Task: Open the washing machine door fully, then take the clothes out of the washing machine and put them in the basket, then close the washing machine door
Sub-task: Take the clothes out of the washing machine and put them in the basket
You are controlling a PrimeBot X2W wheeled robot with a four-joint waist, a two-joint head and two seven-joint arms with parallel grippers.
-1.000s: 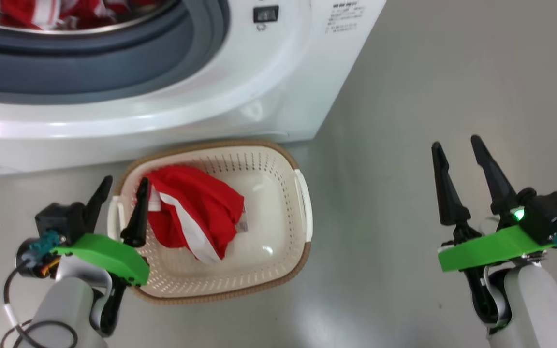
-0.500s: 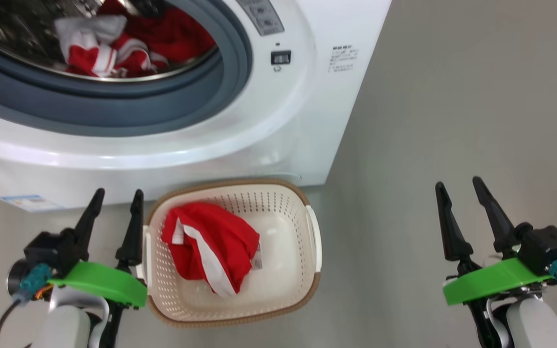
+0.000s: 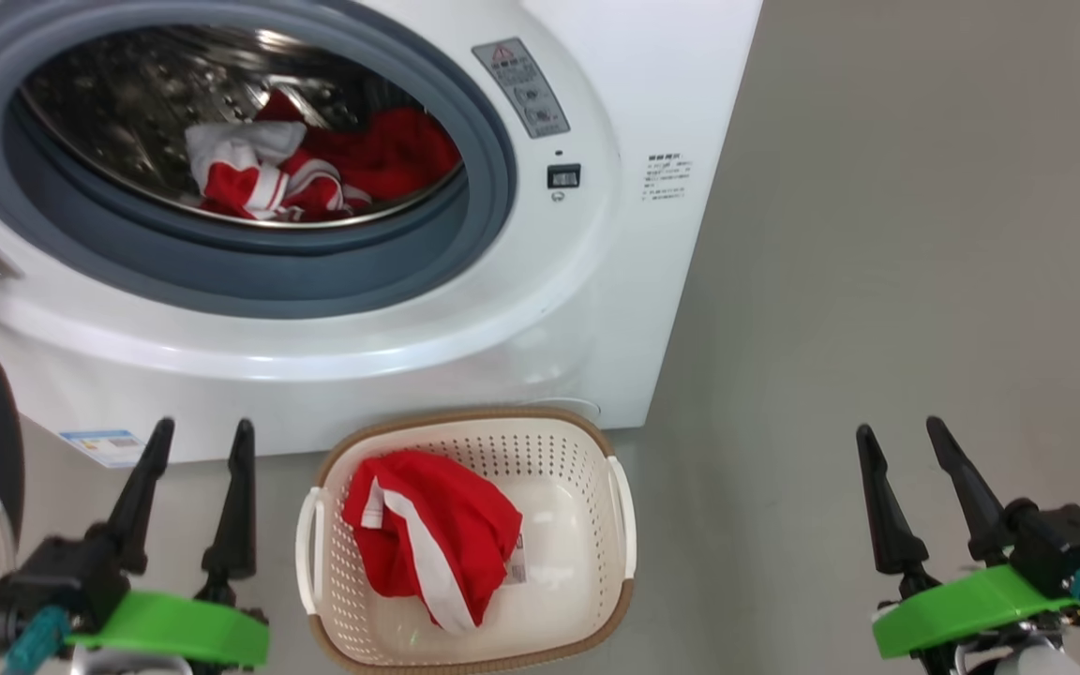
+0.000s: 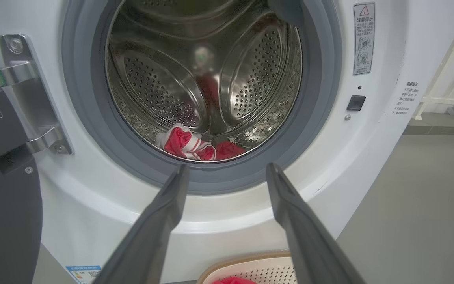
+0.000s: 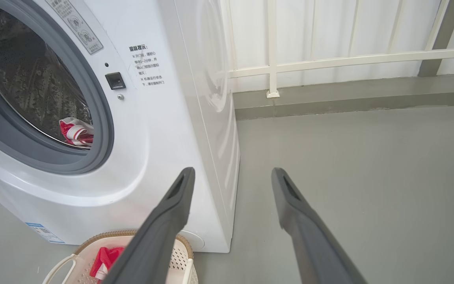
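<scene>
— Where are your clothes (image 3: 315, 173)?
— Some in the drum (image 4: 164, 79), one red piece (image 3: 437, 530) in the basket (image 3: 577, 473) before the washer (image 3: 596, 309). Your left wrist view shows the open door (image 4: 6, 221) and its hinge (image 4: 18, 75) plainly.
— Pincers?
— Left pincer (image 3: 203, 429) and right pincer (image 3: 900, 429) both gape wide, holding nothing.

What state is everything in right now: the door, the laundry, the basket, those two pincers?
washing machine door: swung open to the left.
drum clothes: lying inside, not yet out.
basket: upright, one red garment inside.
left pincer: open, empty.
right pincer: open, empty.
</scene>
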